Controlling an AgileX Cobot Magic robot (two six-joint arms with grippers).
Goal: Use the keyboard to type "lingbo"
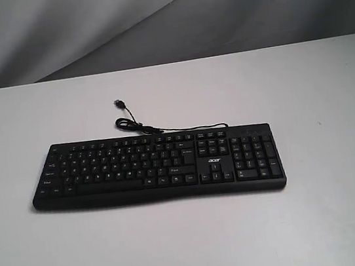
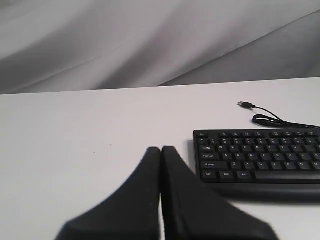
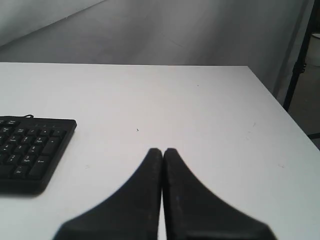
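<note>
Lying flat: matte-black plastic keyboard [image 1: 136,165] | cable [image 1: 142,128] looped | left claw [image 2: 161,150], right claw [image 3: 162,151] tapered, pressed together

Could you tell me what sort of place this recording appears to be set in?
Probably a lab test bench: a white table backed by draped grey cloth, holding a black keyboard whose USB cable lies unplugged.

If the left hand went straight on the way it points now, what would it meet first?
Probably nothing: ahead of the shut left hand lies only white table, then the grey backdrop. The keyboard sits beside that line.
</note>
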